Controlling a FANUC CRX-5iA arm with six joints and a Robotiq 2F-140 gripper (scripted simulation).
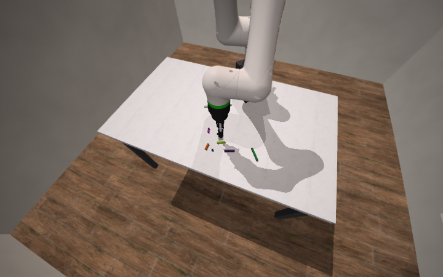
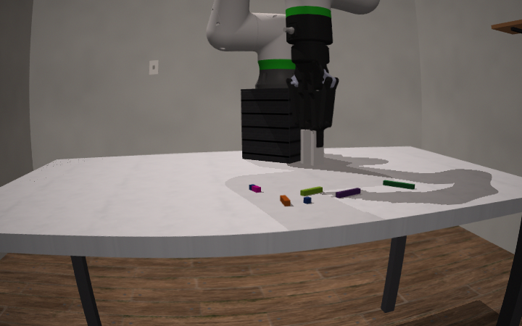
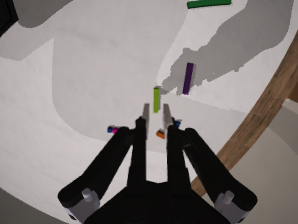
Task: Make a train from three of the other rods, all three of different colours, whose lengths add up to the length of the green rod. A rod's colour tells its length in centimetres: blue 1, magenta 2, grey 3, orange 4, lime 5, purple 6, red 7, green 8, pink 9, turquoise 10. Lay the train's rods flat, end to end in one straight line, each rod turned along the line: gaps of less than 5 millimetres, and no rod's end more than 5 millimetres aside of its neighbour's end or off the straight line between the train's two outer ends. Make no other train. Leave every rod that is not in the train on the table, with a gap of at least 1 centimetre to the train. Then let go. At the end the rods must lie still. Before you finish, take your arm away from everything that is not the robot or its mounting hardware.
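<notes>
Several short rods lie on the white table. The green rod (image 1: 254, 154) is farthest right, with the purple rod (image 1: 229, 151) left of it. The lime rod (image 1: 221, 142) lies in the middle. The orange rod (image 1: 207, 146), the small blue rod (image 1: 212, 150) and the magenta rod (image 1: 208, 130) are to the left. My gripper (image 1: 220, 133) (image 2: 312, 153) hangs a short way above the table, over the lime rod (image 2: 311, 190). In the wrist view the lime rod (image 3: 157, 99) shows just beyond the fingertips. The fingers are drawn close together with a narrow gap and nothing between them.
The arm's black pedestal (image 2: 269, 124) stands at the back of the table behind the rods. The table's front edge (image 2: 269, 234) is near the orange rod (image 2: 285, 200) and the blue rod (image 2: 307, 199).
</notes>
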